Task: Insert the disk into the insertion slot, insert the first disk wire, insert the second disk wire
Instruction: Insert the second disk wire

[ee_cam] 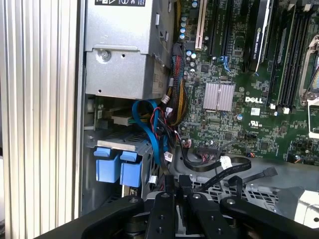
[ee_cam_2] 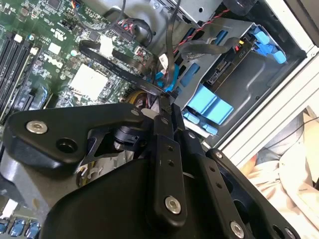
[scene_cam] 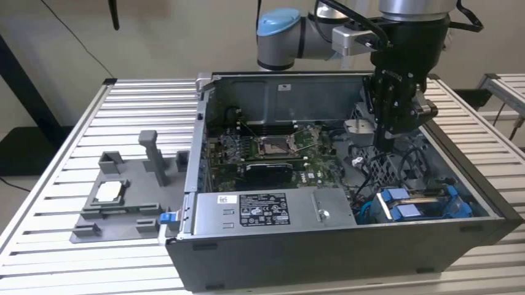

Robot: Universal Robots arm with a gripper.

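While the arm (scene_cam: 283, 37) reaches into the computer case (scene_cam: 328, 261), its gripper (scene_cam: 383, 143) pinches a black wire (ee_cam_2: 114, 63) between narrow jaws, on the far side of the blue-railed insertion slot (scene_cam: 422, 208).

Silver slatted aluminium table (scene_cam: 58, 184): long ribs running 9 to 3 o'clock in exterior view, bare metal around edges. Dark grey open-sided metal computer case (scene_cam: 328, 261) lying flat on slats, from centre to 3 o'clock of tabletop. Grey plastic fixture plate with upright posts (scene_cam: 123, 212) flat on slats at 9 o'clock of case, just beside case wall. Table slats (ee_cam: 35, 124) alongside case wall in first wrist view.
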